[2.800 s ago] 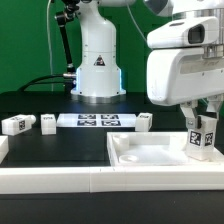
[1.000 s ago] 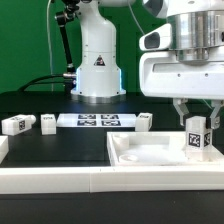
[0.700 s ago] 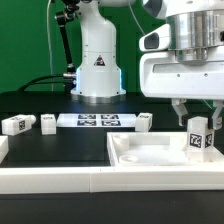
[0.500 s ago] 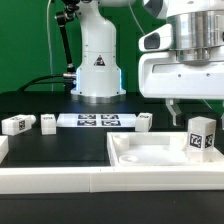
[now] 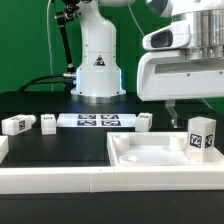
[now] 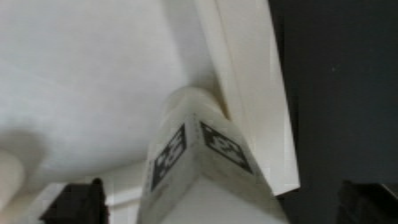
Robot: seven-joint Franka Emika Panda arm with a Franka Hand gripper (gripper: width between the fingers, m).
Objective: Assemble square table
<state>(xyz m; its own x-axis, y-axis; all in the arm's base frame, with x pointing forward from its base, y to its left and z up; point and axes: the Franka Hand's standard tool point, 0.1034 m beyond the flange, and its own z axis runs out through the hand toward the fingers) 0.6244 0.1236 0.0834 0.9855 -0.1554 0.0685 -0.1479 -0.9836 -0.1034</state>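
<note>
The square tabletop (image 5: 150, 160) is seen lying flat on the black table (image 5: 60, 145), recessed face up. One leg (image 5: 201, 136) is set upright at the tabletop's near corner on the exterior view's right, with its tag facing outward. Whether it is fully seated cannot be told from either view. This first leg is judged to be placed or nearly so, which leaves most of the task still to be done.

Three more legs are seen lying loose on the table beyond the tabletop's far edge. The nearest leg (image 5: 145, 121) lies just beyond the tabletop's far corner on the exterior view's left. A second leg (image 5: 47, 122) and a third leg (image 5: 13, 125) lie well apart from the tabletop on that same side. The marker board (image 5: 97, 121) lies between the nearest and the second. Each of the three is yet to be picked up, carried to a free corner and fixed.

The gripper (image 5: 196, 112) is held directly above the upright leg with its jaws spread wide. In the wrist view the fingertips (image 6: 80, 200) are seen standing clear on either side of the leg. Nothing is gripped, and no contact is visible.
</note>
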